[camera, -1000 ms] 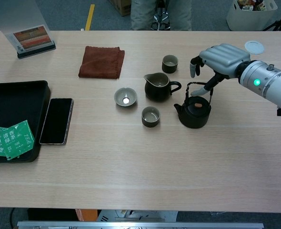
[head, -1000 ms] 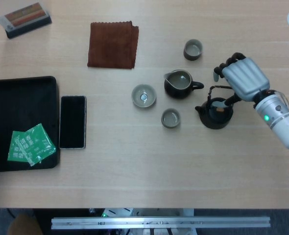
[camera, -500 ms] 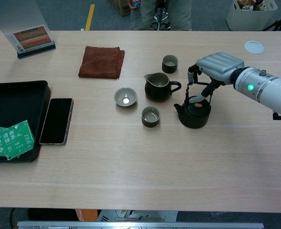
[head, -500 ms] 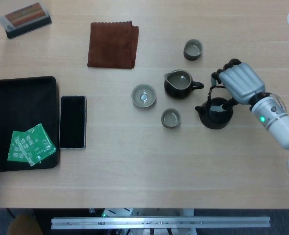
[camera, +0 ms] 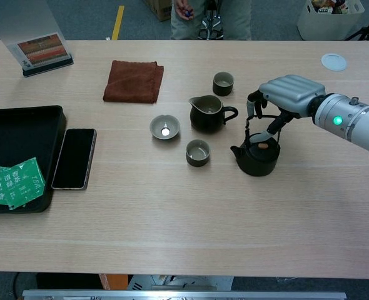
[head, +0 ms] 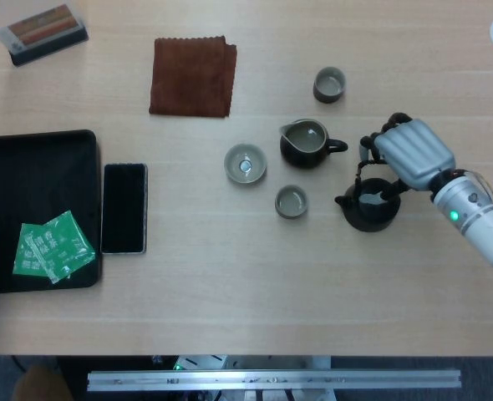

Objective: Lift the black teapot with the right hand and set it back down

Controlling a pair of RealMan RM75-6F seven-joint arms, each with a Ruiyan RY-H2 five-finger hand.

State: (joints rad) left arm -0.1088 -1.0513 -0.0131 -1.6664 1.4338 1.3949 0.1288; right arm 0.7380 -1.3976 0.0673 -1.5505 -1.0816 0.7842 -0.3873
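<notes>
Black teapot (camera: pixel 257 159) sits on the counter (camera: pixel 172 212) at right of centre, spout pointing toward the robot's left, wire bail handle standing up over the lid. Chest view suggests it's slightly off the surface or just at contact; can't call it either way from these angles.

Right hand (camera: pixel 288 92) is directly above the pot, palm down, fingers (camera: pixel 254 106) curled around the top of the bail. Thumb comes in from the other side under the handle. So it has hold of the teapot by the handle, closed grip, not spread.

Key relation: pot is straight below the fingers, handle arc running roughly across the palm. Load line is vertical through the grip, so the next move is a straight up or down with no sideways pull. Any tilt would swing the pot on the bail.

Left hand is not visible in either view; right is the only one near.

Neighbours, going outward: small cup (camera: pixel 197 152) just beside the spout side, dark pitcher (camera: pixel 208 114) near behind it, another cup (camera: pixel 222 82) further back, shallow bowl (camera: pixel 164 127) beyond. Well apart: brown cloth (camera: pixel 133 81), phone (camera: pixel 74 158), black tray (camera: pixel 22 134) with green tea packets (camera: pixel 12 182).

Clearance to the small cup is the tight one when setting down.
</notes>
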